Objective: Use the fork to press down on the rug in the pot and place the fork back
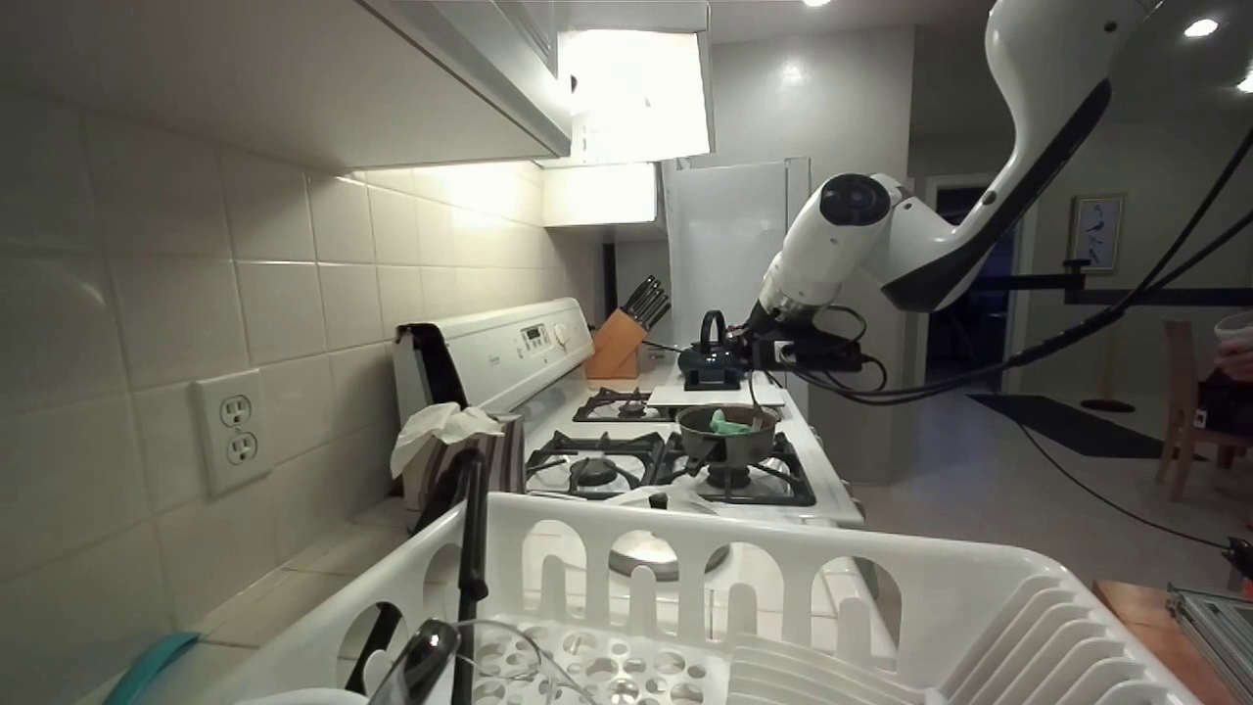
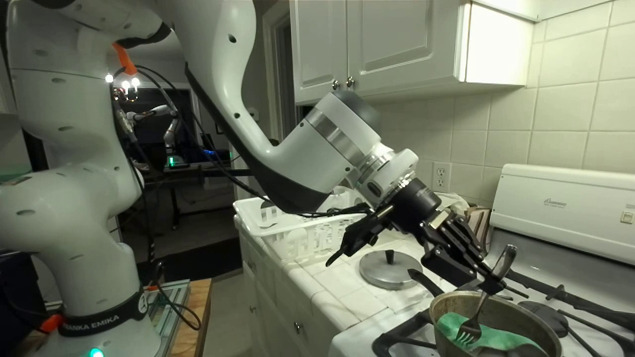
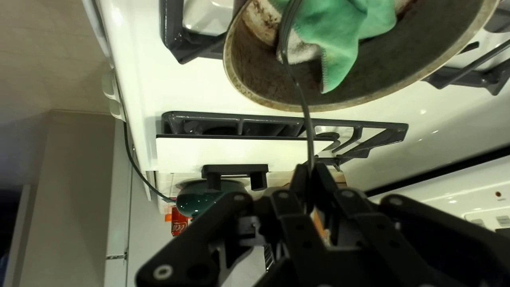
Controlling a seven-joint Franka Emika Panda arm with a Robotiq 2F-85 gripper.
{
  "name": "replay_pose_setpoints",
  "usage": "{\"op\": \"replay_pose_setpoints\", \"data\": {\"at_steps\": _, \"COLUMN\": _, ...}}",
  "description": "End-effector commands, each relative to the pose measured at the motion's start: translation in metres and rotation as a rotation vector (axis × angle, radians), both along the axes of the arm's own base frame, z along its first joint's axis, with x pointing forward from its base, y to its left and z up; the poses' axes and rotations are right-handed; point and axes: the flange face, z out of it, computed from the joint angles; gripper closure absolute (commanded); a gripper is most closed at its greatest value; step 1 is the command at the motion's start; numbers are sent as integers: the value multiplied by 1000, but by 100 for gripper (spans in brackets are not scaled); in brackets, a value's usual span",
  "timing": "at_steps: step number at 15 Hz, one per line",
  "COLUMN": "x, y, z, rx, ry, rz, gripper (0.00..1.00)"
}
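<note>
Robotiq gripper (image 3: 311,169), jaws pinching the metal fork (image 2: 470,327), should push the green cloth (image 2: 502,338) straight down — gently — inside the saucepan (image 1: 749,448) near the front stovetop edge (image 1: 830,490).

- The pot (image 1: 726,448): round, grey metal, dark-handled, brown-stained inside, standing upright on a burner grate (image 3: 172,36).
- The rug (image 3: 336,24): green cloth, stitched along its edge, crumpled inside the pot.
- The fork (image 2: 470,329): metal, tilted, tines down over the rug; whether they touch it is unclear.
</note>
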Motion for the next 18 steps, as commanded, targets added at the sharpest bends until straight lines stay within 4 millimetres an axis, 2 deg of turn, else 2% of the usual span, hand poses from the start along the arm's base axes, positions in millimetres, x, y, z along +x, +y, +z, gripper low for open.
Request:
{"op": "replay_pose_setpoints", "data": {"at_steps": 1, "x": 1, "y": -4, "z": -3, "rx": 2, "ry": 4, "rz": -5, "gripper": 92}}
{"op": "replay_pose_setpoints", "data": {"at_steps": 2, "x": 1, "y": -7, "z": -5, "rx": 5, "ry": 7, "rz": -8, "gripper": 92}}
{"op": "replay_pose_setpoints", "data": {"at_steps": 3, "x": 2, "y": -8, "z": -7, "rx": 5, "ry": 8, "rz": -9, "gripper": 98}}
{"op": "replay_pose_setpoints", "data": {"at_steps": 6, "x": 8, "y": -13, "z": -16, "rx": 11, "ry": 21, "rz": -35, "gripper": 98}}
{"op": "replay_pose_setpoints", "data": {"at_steps": 10, "x": 11, "y": -21, "z": -6, "rx": 2, "ry": 14, "rz": -84, "gripper": 98}}
{"op": "replay_pose_setpoints", "data": {"at_steps": 13, "x": 22, "y": -25, "z": 4, "rx": -8, "ry": -11, "rz": -111, "gripper": 98}}
{"op": "replay_pose_setpoints", "data": {"at_steps": 18, "x": 51, "y": -37, "z": 0, "rx": -11, "ry": -31, "rz": -163, "gripper": 98}}
